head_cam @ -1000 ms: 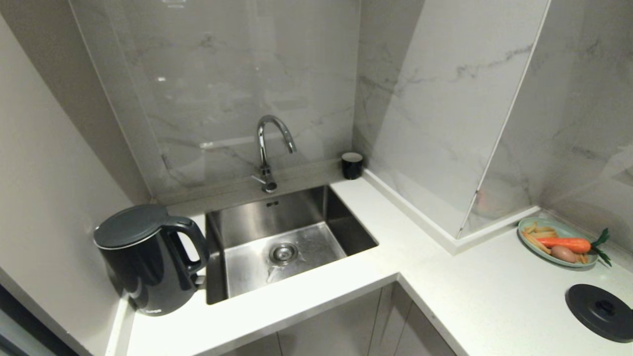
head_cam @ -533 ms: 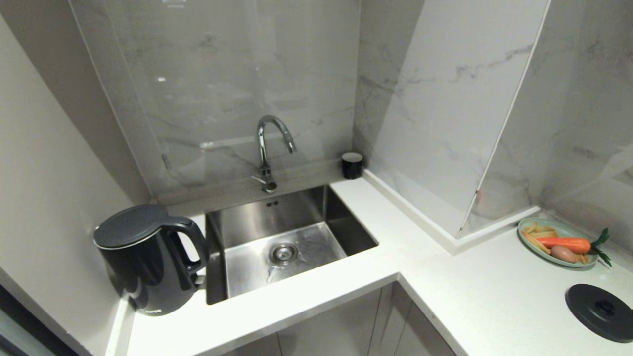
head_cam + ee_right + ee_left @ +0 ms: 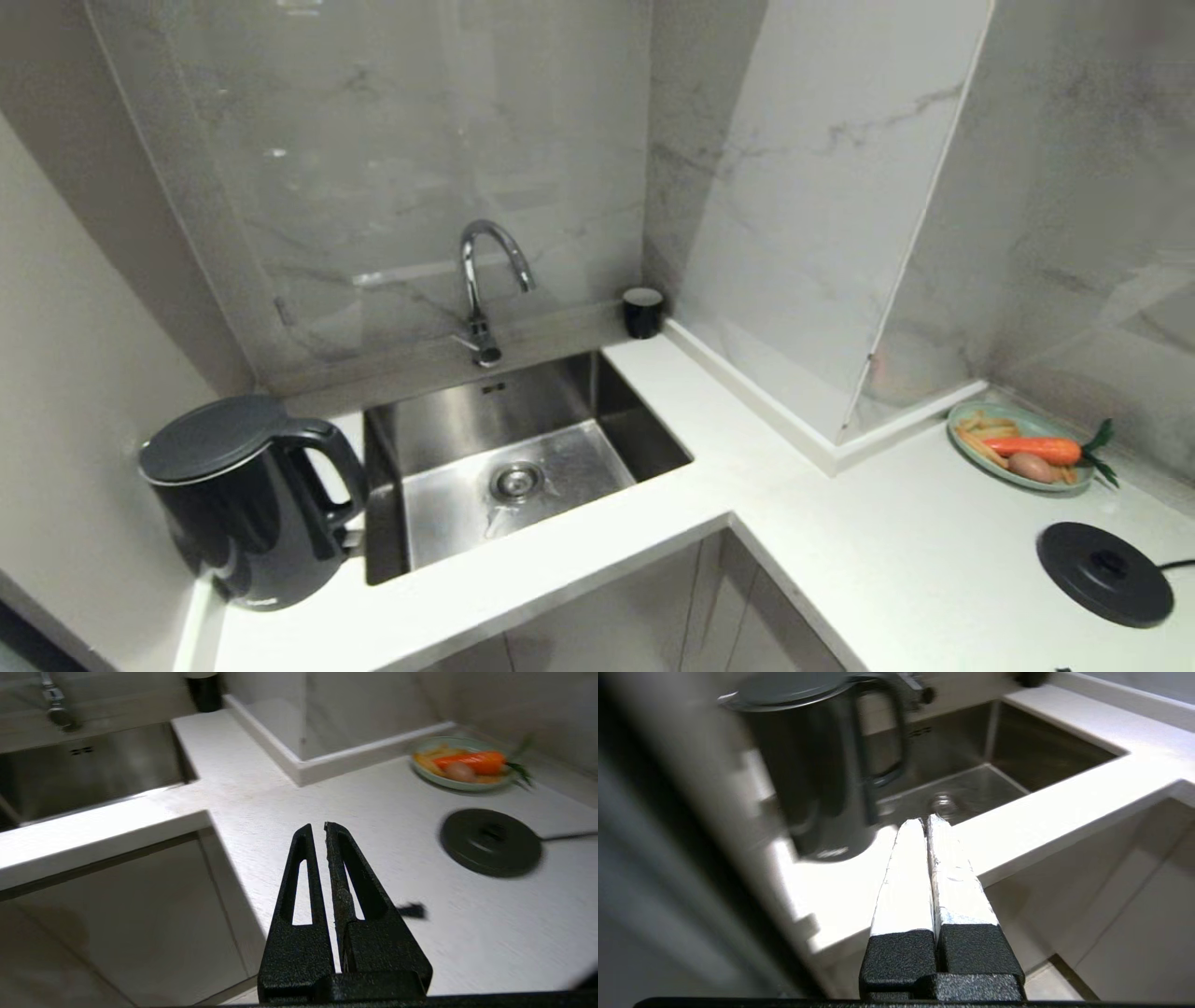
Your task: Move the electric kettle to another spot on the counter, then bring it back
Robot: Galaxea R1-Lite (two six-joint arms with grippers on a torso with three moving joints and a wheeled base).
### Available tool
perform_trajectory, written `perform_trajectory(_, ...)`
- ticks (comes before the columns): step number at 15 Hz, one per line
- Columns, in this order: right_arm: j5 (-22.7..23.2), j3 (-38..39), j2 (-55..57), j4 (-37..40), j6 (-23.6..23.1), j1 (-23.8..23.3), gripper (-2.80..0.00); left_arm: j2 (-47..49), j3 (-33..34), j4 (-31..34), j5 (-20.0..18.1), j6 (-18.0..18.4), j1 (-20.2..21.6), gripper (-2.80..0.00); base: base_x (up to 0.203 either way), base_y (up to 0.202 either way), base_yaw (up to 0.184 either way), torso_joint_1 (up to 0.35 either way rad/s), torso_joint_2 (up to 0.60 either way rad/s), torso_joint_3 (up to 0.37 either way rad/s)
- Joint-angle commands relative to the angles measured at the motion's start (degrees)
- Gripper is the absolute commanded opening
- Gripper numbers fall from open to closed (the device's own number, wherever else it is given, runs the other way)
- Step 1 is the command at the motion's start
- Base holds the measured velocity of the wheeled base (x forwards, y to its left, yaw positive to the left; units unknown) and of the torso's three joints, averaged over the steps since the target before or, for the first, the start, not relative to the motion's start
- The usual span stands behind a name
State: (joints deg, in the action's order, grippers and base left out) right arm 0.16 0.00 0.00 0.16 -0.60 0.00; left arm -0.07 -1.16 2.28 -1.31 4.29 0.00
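Note:
The electric kettle [image 3: 243, 523], glossy black with a flat lid and loop handle, stands upright on the counter [image 3: 868, 551] at the far left, between the side wall and the sink. In the left wrist view the kettle [image 3: 817, 765] is ahead of my left gripper [image 3: 926, 820], which is shut and empty, hanging in front of the counter edge [image 3: 1041, 826]. My right gripper [image 3: 317, 827] is shut and empty over the right stretch of the counter [image 3: 373, 807]. Neither arm appears in the head view.
A steel sink [image 3: 551, 420] with a curved faucet [image 3: 481, 280] lies beside the kettle. A black cup [image 3: 642, 312] stands in the back corner. At the right are a plate [image 3: 1013, 483] with a carrot and a flat black base disc [image 3: 1104, 572] with a cord.
The whole head picture has shifted left, so the camera has moved. The kettle and the other things on the counter have kept their places.

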Motion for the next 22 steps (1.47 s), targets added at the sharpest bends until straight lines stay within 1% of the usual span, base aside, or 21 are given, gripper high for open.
perform_trajectory(1,0.0,0.0,0.0,0.0,0.1,0.0,-2.8,0.2,0.0,0.1,0.0,0.0,0.0,-2.8,0.0,0.004,-0.176,0.004,0.01,0.004)
perform_trajectory(22,0.0,0.0,0.0,0.0,0.2,0.0,-2.8,0.2,0.0,0.1,0.0,0.0,0.0,-2.8,0.002,0.008,-0.175,0.001,0.0,0.003)
